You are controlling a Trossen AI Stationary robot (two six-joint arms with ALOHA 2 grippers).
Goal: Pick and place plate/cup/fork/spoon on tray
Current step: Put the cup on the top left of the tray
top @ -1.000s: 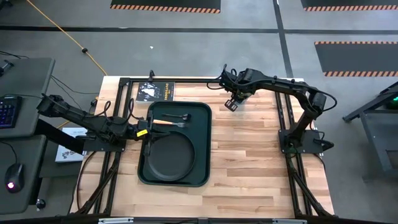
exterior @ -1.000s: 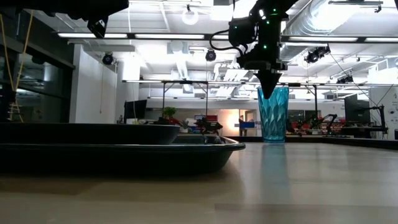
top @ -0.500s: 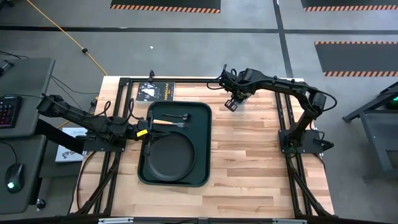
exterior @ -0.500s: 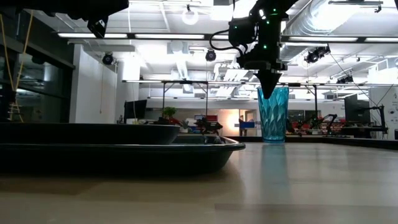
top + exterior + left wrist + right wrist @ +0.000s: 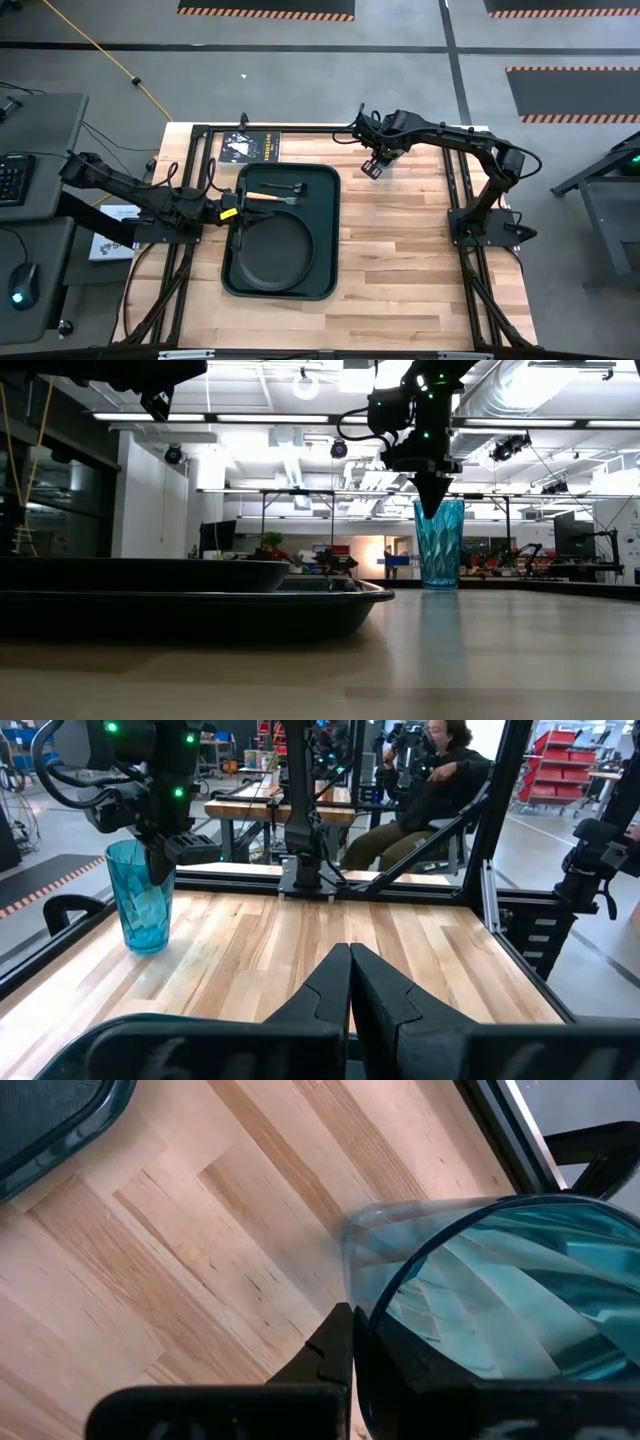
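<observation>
The teal ribbed cup [image 5: 439, 546] stands upright on its base on the bare wood near the table's far edge, right of the green tray [image 5: 327, 240]. My right gripper [image 5: 431, 508] comes down on its rim and is shut on it. It hides most of the cup in the high view. The black plate [image 5: 275, 252] lies in the tray's near part. The tan-handled fork [image 5: 262, 198] and the dark spoon [image 5: 287, 187] lie in its far part. My left gripper [image 5: 236, 213] is shut at the tray's left rim [image 5: 200, 1032]. My right gripper pinches the cup's wall at the rim [image 5: 362, 1285], one finger [image 5: 336, 1342] outside and the other inside, seen through the wall. The fingers point down from above. The cup stands upright with its base on the table [image 5: 440, 586].
A black printed sheet [image 5: 252, 147] lies at the table's far edge behind the tray. Bare wood [image 5: 400, 250] stretches right of the tray. Black frame rails edge the table. A person [image 5: 430, 780] sits beyond the right edge.
</observation>
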